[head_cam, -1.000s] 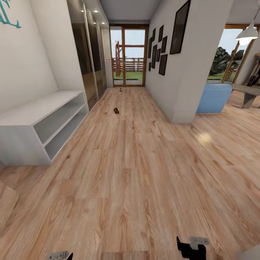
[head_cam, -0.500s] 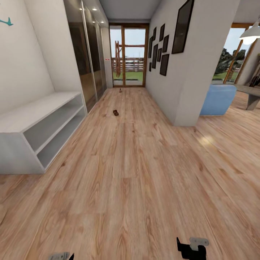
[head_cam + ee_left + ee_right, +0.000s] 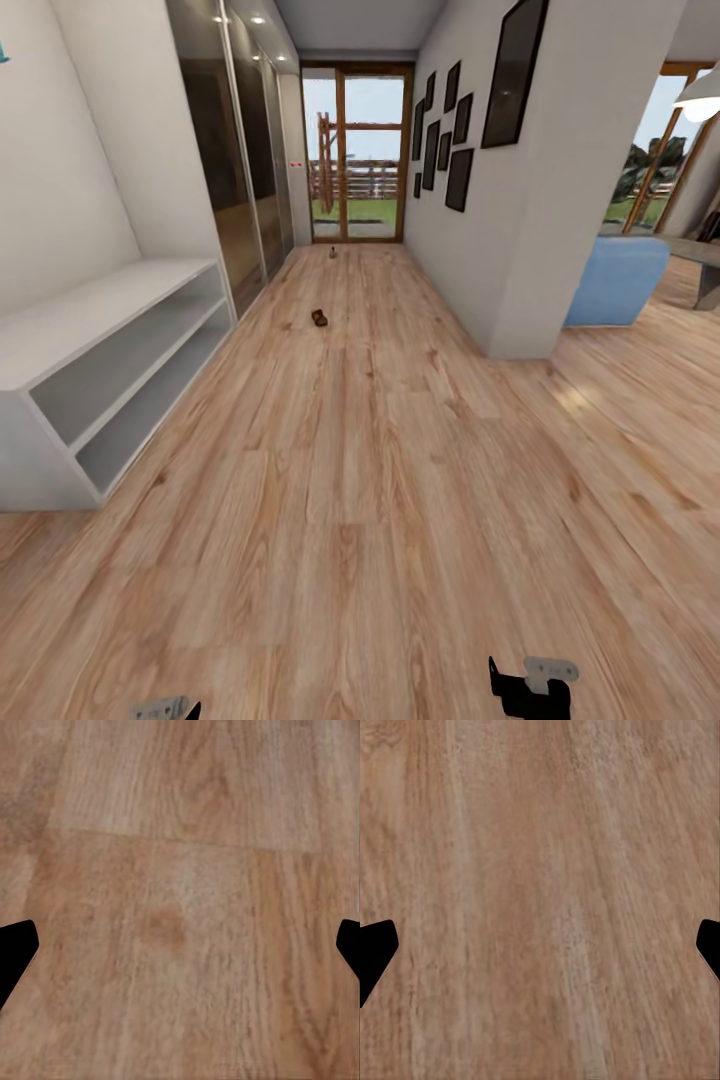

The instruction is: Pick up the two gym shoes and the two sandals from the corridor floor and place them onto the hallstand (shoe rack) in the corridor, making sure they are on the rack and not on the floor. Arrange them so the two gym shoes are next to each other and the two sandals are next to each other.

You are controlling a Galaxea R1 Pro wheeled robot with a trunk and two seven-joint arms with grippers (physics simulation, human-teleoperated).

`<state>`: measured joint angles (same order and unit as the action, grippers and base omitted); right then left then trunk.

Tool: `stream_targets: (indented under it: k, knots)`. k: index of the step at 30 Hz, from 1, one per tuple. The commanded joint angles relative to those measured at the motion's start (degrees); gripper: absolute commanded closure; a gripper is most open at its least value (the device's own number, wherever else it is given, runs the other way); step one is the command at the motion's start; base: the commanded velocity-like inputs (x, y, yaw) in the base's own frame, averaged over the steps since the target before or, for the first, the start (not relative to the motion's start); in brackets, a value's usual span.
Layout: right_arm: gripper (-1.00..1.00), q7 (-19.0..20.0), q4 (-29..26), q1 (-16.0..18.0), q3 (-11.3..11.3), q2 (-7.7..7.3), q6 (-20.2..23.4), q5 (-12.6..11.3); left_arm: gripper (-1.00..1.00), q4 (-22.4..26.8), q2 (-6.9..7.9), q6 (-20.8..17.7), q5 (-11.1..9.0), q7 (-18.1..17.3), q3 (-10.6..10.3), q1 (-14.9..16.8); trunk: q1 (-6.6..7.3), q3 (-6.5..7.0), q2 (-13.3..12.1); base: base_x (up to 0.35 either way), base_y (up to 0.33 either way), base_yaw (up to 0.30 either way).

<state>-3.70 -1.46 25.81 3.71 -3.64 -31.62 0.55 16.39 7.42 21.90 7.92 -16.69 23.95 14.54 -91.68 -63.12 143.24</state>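
Wood-grain plank corridor floor (image 3: 380,480) runs bare ahead of both grippers to a glass door (image 3: 355,155). Far ahead of the left gripper (image 3: 180,945) stands a low white shelf unit (image 3: 100,370), two open shelves. One small brown sandal (image 3: 319,318) lies well ahead mid-corridor; another small object (image 3: 332,251) near the door is unclear. Left gripper and right gripper (image 3: 540,945) both spread wide over planks, holding nothing.
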Motion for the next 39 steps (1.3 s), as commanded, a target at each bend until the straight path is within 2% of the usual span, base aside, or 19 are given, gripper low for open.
stream_targets:
  k: [1,39]
  knots:
    - [-1.0,0.05,0.05,0.03,0.34,0.01,-0.2,0.07,-1.0,-0.04,-0.02,0.24,0.6,-0.25,0.49,0.05,-0.02,-0.05,0.02,0.335,0.0,0.0]
    - [-1.0,0.0,0.05,0.03,0.34,0.03,-0.2,0.06,-1.0,-0.18,-0.39,0.22,0.78,0.01,0.38,0.05,-0.02,-0.05,0.02,0.335,0.0,0.0]
